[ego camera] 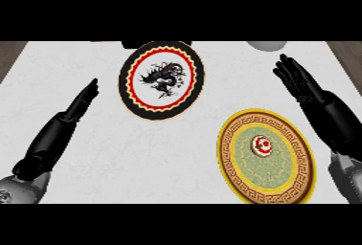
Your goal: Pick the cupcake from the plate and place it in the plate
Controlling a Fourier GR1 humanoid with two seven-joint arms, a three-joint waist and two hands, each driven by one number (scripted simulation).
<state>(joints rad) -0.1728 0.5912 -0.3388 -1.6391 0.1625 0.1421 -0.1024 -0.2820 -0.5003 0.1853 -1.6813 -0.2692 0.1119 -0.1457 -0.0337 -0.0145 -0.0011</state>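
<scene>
Cupcake [263,145] on green plate [244,167], just left of open, empty right hand [300,79].

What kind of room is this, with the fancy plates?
Probably a kitchen counter: a pale top holding a black dragon plate and a green-and-gold plate with a cupcake on it. The left hand and right hand are open.
</scene>
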